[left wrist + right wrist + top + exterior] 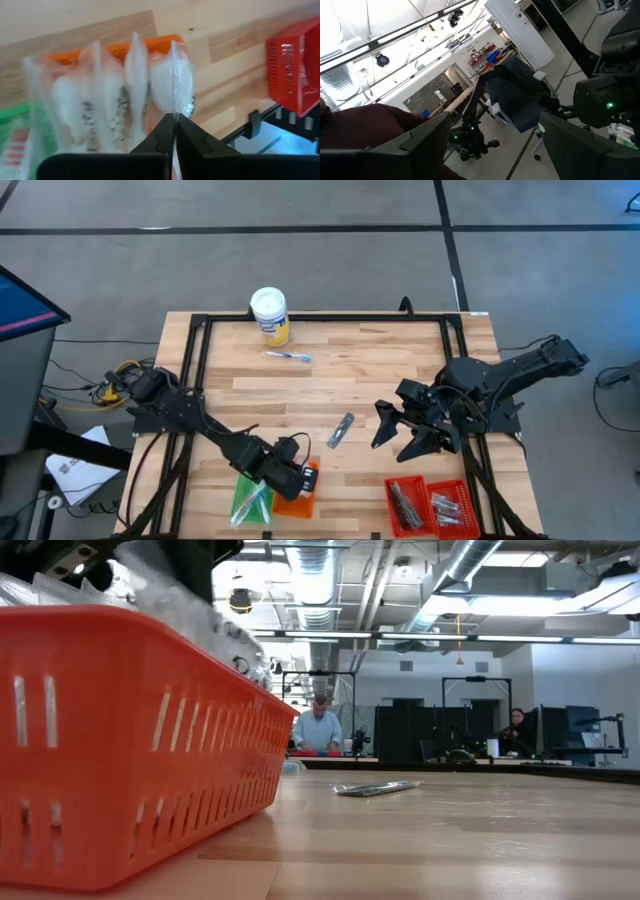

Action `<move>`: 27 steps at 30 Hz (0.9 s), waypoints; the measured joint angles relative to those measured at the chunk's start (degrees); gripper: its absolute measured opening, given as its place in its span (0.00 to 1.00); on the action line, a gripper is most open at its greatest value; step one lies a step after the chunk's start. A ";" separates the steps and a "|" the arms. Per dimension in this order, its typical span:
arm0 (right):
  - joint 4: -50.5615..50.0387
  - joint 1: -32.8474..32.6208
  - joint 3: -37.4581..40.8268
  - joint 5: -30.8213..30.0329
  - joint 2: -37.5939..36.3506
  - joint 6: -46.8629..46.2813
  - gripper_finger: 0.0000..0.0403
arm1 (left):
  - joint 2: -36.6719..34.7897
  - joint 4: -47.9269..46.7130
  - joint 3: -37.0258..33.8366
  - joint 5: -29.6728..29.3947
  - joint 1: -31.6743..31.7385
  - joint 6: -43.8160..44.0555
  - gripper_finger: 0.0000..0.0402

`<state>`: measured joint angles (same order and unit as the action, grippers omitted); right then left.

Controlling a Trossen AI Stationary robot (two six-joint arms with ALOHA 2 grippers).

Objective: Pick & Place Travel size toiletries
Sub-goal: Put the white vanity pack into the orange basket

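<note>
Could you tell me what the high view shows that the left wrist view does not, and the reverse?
Only the high view shows the open right gripper raised over the table, the white-lidded tub, a blue-tinted stick and a silvery packet.

Only the left wrist view shows the left gripper shut on the edge of a clear packet, among upright white packets.

Both show the orange tray, the green tray and a red tray.

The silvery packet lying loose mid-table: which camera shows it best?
The high view: the silvery packet lies flat on bare wood, apart from both grippers. The low view shows it edge-on, beyond the orange tray. Neither wrist view shows it.
</note>
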<state>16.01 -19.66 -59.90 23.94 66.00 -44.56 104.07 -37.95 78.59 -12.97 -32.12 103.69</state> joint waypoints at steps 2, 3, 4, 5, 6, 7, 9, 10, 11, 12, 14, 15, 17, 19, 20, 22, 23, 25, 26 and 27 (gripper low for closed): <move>-0.02 0.00 0.00 0.00 0.00 0.00 0.74 | -0.07 0.79 0.00 0.00 0.36 -0.10 0.03; -0.09 0.00 0.00 -0.01 0.00 0.00 0.74 | -0.26 0.83 -0.03 0.09 0.42 -0.10 0.05; -0.19 0.00 0.00 0.00 0.00 -0.01 0.74 | -0.45 0.82 -0.04 0.45 0.44 -0.01 0.07; -0.20 0.00 0.00 0.00 0.00 -0.02 0.74 | -0.57 0.92 -0.04 0.88 0.59 0.12 0.10; -0.20 0.00 0.00 0.00 0.00 -0.11 0.74 | -0.59 0.87 -0.02 1.21 0.76 0.13 0.12; -0.20 -0.02 0.00 0.00 0.00 -0.27 0.74 | -0.58 0.76 -0.04 1.88 0.75 0.19 0.15; -0.34 -0.02 0.00 0.00 0.00 -0.30 0.74 | -0.57 0.61 -0.04 3.40 0.75 0.29 0.21; -0.43 -0.02 0.00 0.00 0.00 -0.31 0.74 | -0.57 0.69 -0.04 4.13 0.75 0.20 0.24; -0.42 -0.02 0.00 0.00 0.00 -0.32 0.74 | -0.57 0.66 -0.04 4.51 0.75 0.27 0.27; -0.40 -0.02 0.00 0.00 0.00 -0.35 0.74 | -0.57 0.57 -0.04 4.51 0.73 0.25 0.29; -0.42 -0.02 0.00 0.00 0.00 -0.46 0.74 | -0.71 0.45 -0.04 4.52 0.70 0.25 0.33; -0.42 -0.02 0.00 0.00 0.00 -0.46 0.74 | -1.10 -0.15 -0.06 4.34 0.70 0.16 0.34; -0.42 -0.02 0.00 0.00 0.00 -0.46 0.74 | -2.21 -0.27 -0.06 2.76 0.70 -0.18 0.35; -0.61 -0.02 -0.02 0.00 0.00 -0.46 0.74 | -3.70 -1.21 -0.07 -1.33 0.22 -0.13 0.33; -0.64 -0.02 -0.02 0.00 0.00 -0.46 0.74 | -4.33 -1.15 -0.07 -3.60 0.18 -0.12 0.32; -0.77 -0.02 -0.02 0.00 0.00 -0.47 0.74 | -5.65 -1.07 -0.07 -7.51 0.05 0.07 0.29; -0.79 -0.02 -0.02 0.00 -0.02 -0.48 0.74 | -6.33 -0.41 -0.07 -8.21 0.03 -0.07 0.27; -0.96 -0.02 -0.02 0.00 0.00 -0.48 0.74 | -7.07 3.36 -0.05 -7.25 0.19 -3.95 0.21; -1.03 -0.02 -0.02 0.00 0.00 -0.48 0.74 | -7.10 6.12 -0.03 -5.58 0.28 -6.87 0.17; -1.01 -0.02 -0.02 0.00 0.00 -0.48 0.74 | -7.03 8.65 -0.04 -4.01 0.17 -10.14 0.13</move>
<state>15.00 -19.68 -59.92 23.94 66.00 -45.04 97.04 -29.31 78.54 -16.98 -31.95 93.55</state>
